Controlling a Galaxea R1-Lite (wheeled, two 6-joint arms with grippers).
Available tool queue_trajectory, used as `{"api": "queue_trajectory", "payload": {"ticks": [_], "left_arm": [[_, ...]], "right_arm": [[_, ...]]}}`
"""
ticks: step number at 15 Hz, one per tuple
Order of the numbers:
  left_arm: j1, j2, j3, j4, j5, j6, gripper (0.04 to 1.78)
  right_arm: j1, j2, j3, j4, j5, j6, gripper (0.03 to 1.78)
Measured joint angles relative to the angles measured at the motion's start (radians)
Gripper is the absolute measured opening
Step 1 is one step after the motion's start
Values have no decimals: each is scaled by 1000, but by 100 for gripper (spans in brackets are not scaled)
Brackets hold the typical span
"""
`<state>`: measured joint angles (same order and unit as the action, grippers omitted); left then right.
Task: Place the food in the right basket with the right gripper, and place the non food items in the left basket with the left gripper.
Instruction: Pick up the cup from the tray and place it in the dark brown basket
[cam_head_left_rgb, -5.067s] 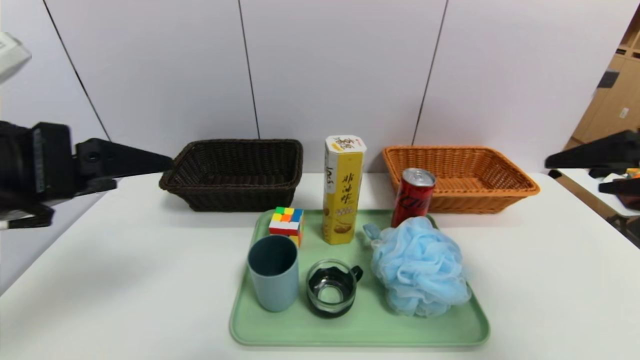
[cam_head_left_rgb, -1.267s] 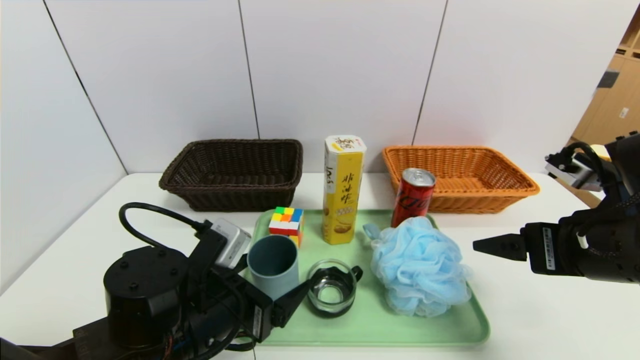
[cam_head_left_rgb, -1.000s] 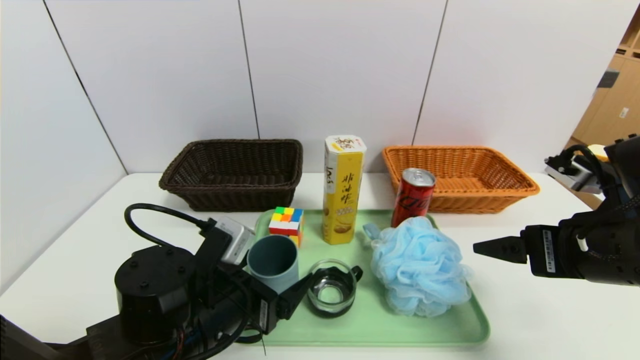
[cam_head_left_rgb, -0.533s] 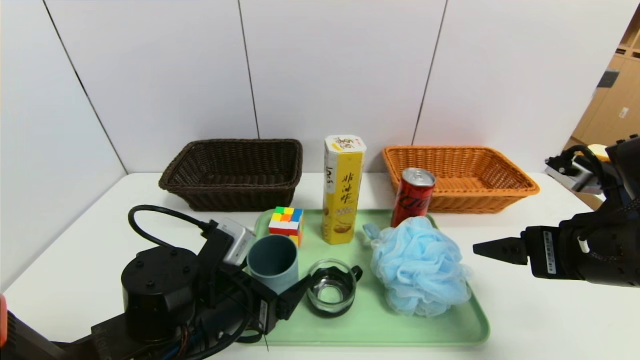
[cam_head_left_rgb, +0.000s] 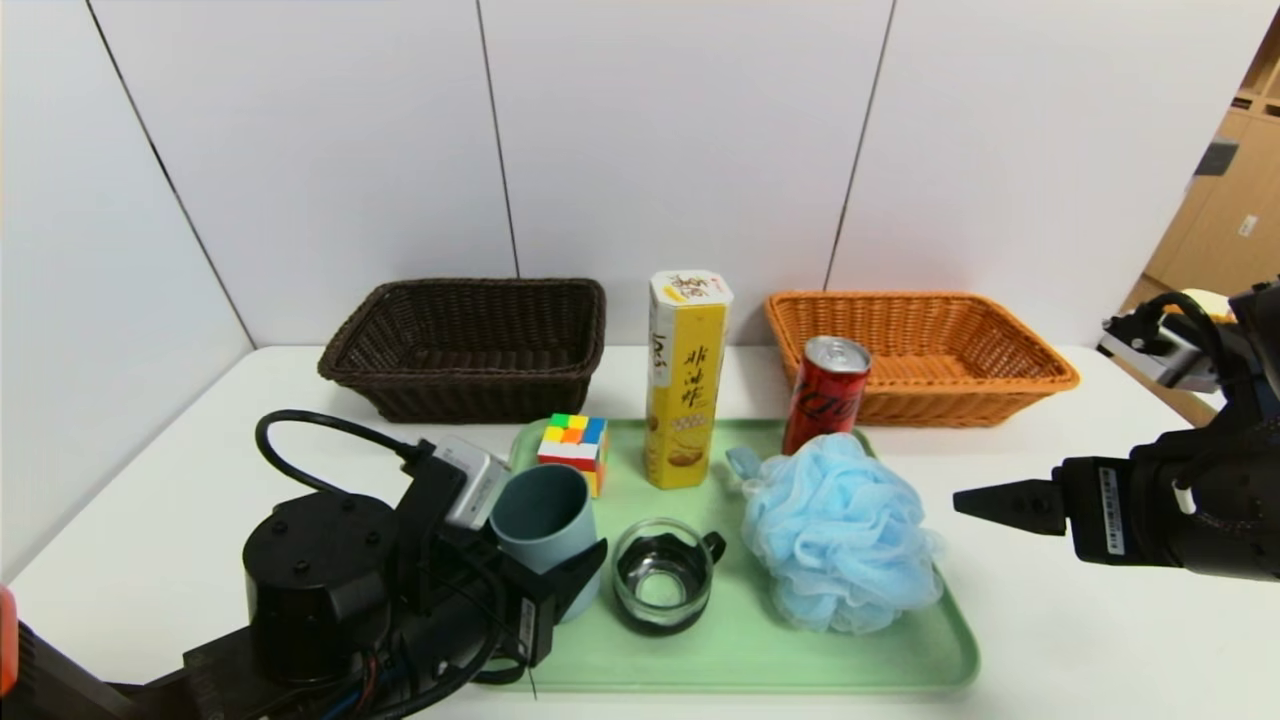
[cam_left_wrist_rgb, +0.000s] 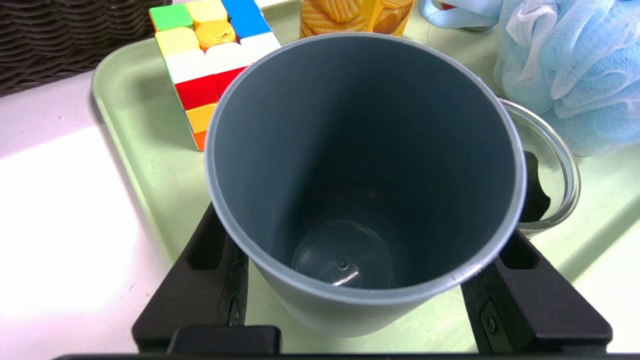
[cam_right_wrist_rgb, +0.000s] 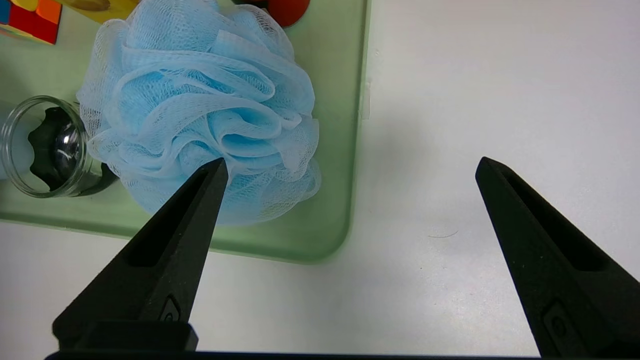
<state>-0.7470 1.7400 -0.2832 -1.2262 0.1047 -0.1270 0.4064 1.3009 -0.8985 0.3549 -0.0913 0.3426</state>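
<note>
With the left gripper (cam_head_left_rgb: 560, 585) fingers closed on the slightly tilted blue-grey cup (cam_head_left_rgb: 545, 530) at the tray's (cam_head_left_rgb: 900, 670) near-left corner, a straight lift is advised, clearing the glass mug (cam_head_left_rgb: 662, 578) before the dark basket (cam_head_left_rgb: 470, 345); the right gripper (cam_head_left_rgb: 985, 500) hangs open.

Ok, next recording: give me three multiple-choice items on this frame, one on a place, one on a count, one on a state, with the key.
1. Where does the red can stand?
A. in the orange basket
B. on the green tray's far edge, behind the bath sponge
C. in the dark basket

2. How many baskets are on the table?
A. one
B. two
C. three

3. What is the left gripper doing?
A. closing round the blue-grey cup
B. holding the puzzle cube
C. hanging over the dark basket

Key: 1 B, the can rises behind the sponge; 2 B, dark basket and orange basket; 3 A, its fingers flank the cup's sides.
</note>
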Motion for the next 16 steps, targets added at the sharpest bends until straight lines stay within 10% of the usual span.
{"api": "queue_trajectory", "payload": {"ticks": [6,11,16], "left_arm": [[1,-106,-66,73,-3,-3,113],[44,-327,-397,519,-22,-50,112],[335,-351,-737,867,-160,-66,112]], "right_arm": [[-3,-12,14,-1,2,2,171],[-3,-16,16,-4,6,2,171],[-4,-19,14,-2,7,2,171]]}}
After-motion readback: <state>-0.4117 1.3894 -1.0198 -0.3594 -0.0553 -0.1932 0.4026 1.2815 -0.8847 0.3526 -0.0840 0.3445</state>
